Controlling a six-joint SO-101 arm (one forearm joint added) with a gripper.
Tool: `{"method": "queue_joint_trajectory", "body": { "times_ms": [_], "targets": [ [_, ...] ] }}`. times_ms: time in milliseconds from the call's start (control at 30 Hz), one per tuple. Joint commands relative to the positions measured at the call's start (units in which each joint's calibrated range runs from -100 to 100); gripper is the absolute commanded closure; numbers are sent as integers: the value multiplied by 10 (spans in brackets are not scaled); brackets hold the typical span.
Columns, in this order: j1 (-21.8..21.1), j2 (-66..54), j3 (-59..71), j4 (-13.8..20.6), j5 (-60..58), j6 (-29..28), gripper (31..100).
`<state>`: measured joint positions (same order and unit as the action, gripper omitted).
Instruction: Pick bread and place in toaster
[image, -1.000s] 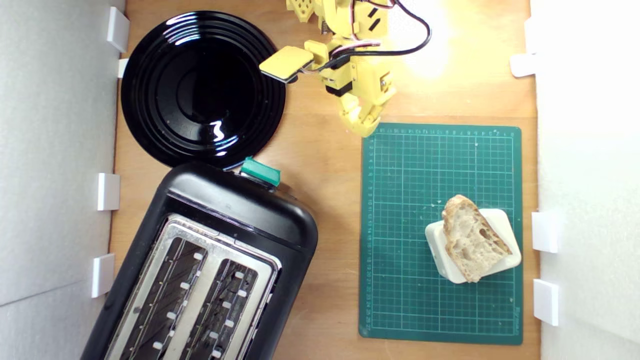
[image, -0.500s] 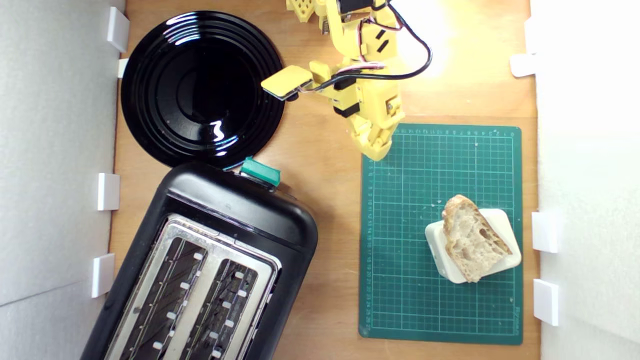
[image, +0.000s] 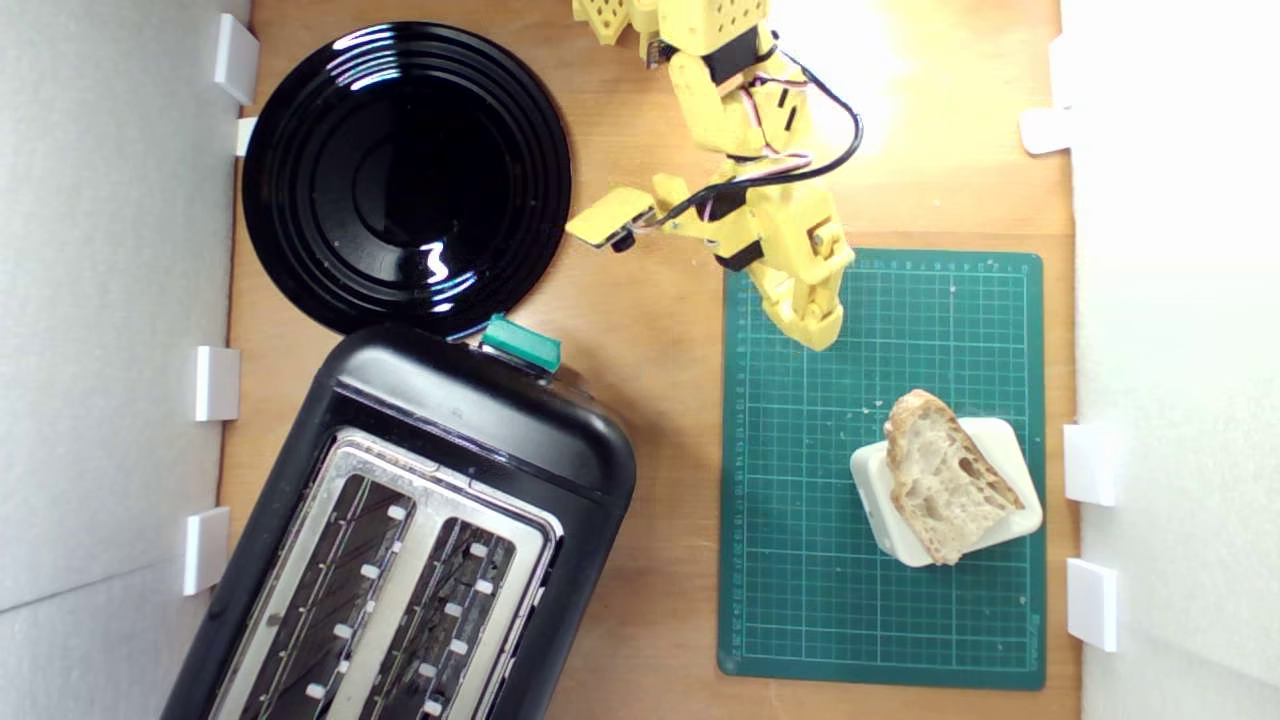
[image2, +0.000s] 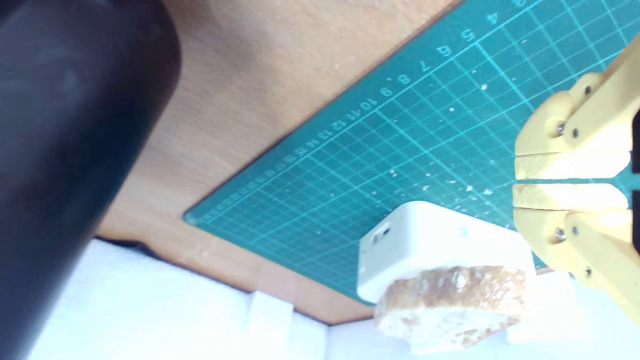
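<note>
Toaster (image: 420, 530), black, runs off the exterior view's lower edge, its slots partly cut off. Bread (image: 940, 478) lies on a white block (image: 1005, 470) on the green mat (image: 800, 560), hiding most of it. Gripper (image2: 520, 181), jaws nearly together, empty, hangs over the mat, apart from the bread.

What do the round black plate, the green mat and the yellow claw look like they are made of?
The plate looks like glossy glazed ceramic or glass: it throws sharp white reflections off its rings. The green mat seems matte rubbery plastic, a cutting mat printed with a pale grid and numbers. The gripper looks like matte yellow printed plastic held by small screws, though the finish is hard to confirm.
</note>
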<state>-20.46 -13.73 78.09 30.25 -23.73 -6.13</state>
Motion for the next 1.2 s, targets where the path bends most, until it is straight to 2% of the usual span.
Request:
{"method": "queue_joint_trajectory", "body": {
  "times_ms": [0, 100, 167, 233, 367, 500, 567, 900, 1167],
  "targets": [
    [0, 8, -26, 35, -41, -12, 992],
    [6, 24, -24, 56, -91, -13, 992],
    [8, 29, -23, 98, -110, -13, 991],
    [9, 31, -24, 114, -112, -13, 990],
    [17, 31, -24, 117, -112, -25, 965],
    [28, 31, -26, 121, -113, -37, 858],
    [34, 31, -26, 119, -113, -37, 835],
    [34, 33, -27, 114, -117, -37, 814],
    [34, 33, -27, 115, -117, -37, 601]
  ]
}}
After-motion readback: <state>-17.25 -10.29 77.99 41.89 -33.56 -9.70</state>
